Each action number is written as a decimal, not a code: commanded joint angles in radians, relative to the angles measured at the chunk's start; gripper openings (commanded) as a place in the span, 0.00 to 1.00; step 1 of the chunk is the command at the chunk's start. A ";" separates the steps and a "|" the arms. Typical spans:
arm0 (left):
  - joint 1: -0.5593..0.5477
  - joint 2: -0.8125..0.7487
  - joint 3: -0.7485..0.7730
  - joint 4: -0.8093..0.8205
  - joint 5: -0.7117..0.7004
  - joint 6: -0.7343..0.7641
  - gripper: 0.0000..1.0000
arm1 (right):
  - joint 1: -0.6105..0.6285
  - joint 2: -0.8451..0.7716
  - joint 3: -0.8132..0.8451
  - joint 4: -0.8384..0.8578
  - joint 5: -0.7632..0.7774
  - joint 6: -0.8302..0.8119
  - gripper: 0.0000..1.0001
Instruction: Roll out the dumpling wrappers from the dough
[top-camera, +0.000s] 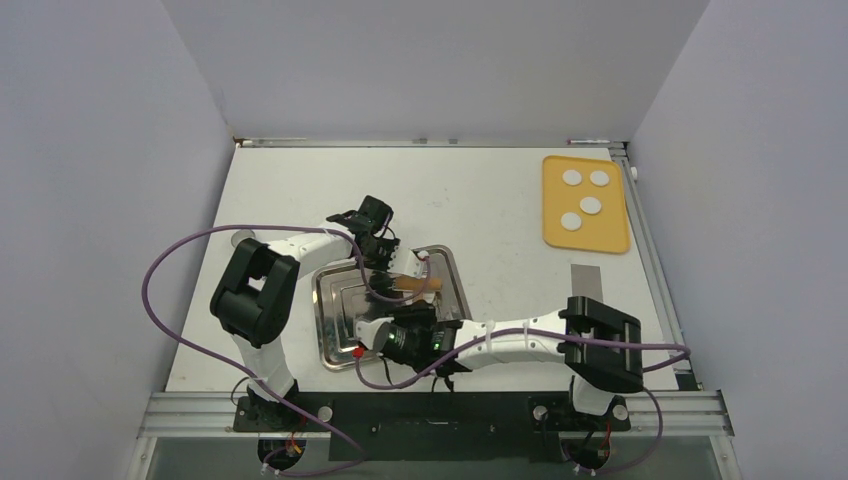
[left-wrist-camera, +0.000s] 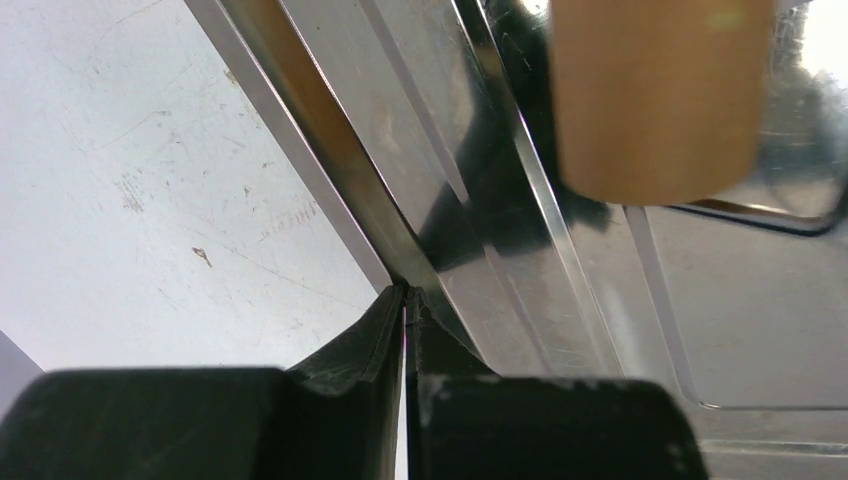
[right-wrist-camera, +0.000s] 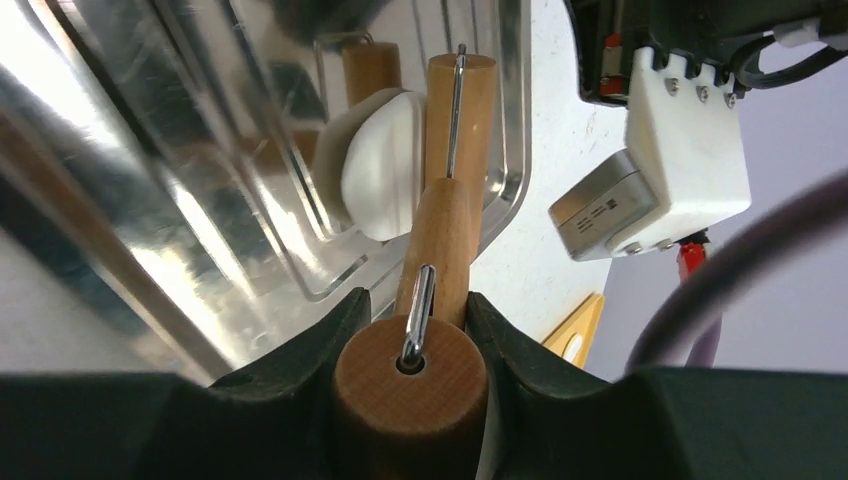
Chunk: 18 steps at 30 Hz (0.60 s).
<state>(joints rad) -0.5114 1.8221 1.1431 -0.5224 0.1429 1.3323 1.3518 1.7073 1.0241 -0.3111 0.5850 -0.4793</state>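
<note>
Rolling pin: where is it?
In the top view the rolling pin lies over the metal tray near the middle, handle in the right tool, roller beside a dough lump.

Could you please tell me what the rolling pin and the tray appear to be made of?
Rolling pin: likely unvarnished wood, matte tan with faint grain. Tray: probably polished steel or aluminium, since it mirrors the pin.

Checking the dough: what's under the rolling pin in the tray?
Some white dough pokes out along one side of the rolling pin, on the tray; how far it reaches beneath is covered.
</note>
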 joint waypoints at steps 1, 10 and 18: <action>-0.013 0.059 -0.051 -0.116 0.064 -0.008 0.00 | 0.122 0.011 -0.067 -0.161 -0.230 0.165 0.08; -0.013 0.052 -0.057 -0.108 0.059 -0.007 0.00 | 0.003 0.049 -0.040 -0.099 -0.266 0.059 0.08; -0.013 0.054 -0.053 -0.111 0.057 -0.011 0.00 | 0.062 0.056 -0.033 -0.127 -0.258 0.083 0.08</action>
<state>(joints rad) -0.5117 1.8221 1.1431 -0.5213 0.1421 1.3289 1.3315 1.7340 1.0481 -0.3130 0.5739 -0.4965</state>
